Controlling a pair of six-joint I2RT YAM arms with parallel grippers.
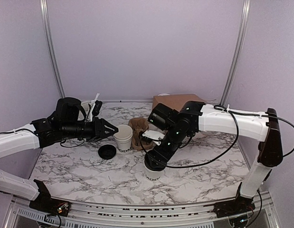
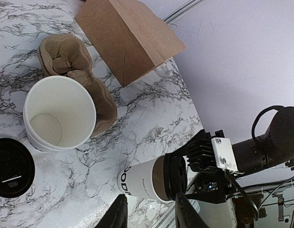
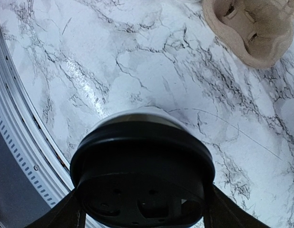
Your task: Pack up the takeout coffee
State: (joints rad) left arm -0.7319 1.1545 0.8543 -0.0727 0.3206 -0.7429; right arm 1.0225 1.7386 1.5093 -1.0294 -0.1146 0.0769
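The takeout coffee [image 1: 153,172] is a small white paper cup with dark lettering and a black lid [image 3: 142,171], near the table's front centre. My right gripper [image 1: 155,163] comes down from above and is shut on it at the lid, one finger on each side [image 3: 67,213]. In the left wrist view the same cup [image 2: 144,183] shows sideways, its lid at my right gripper. My left gripper [image 1: 113,129] is open and holds nothing, pointing at a second, lidless white cup [image 1: 123,138]. The left fingers [image 2: 119,213] frame the lidded cup from afar.
A loose black lid [image 1: 107,152] lies left of the lidless cup [image 2: 59,114]. The brown pulp carrier [image 1: 138,127] sits just behind that cup. A brown paper bag [image 1: 177,101] lies at the back. A white tumbler with cutlery [image 1: 93,107] stands back left.
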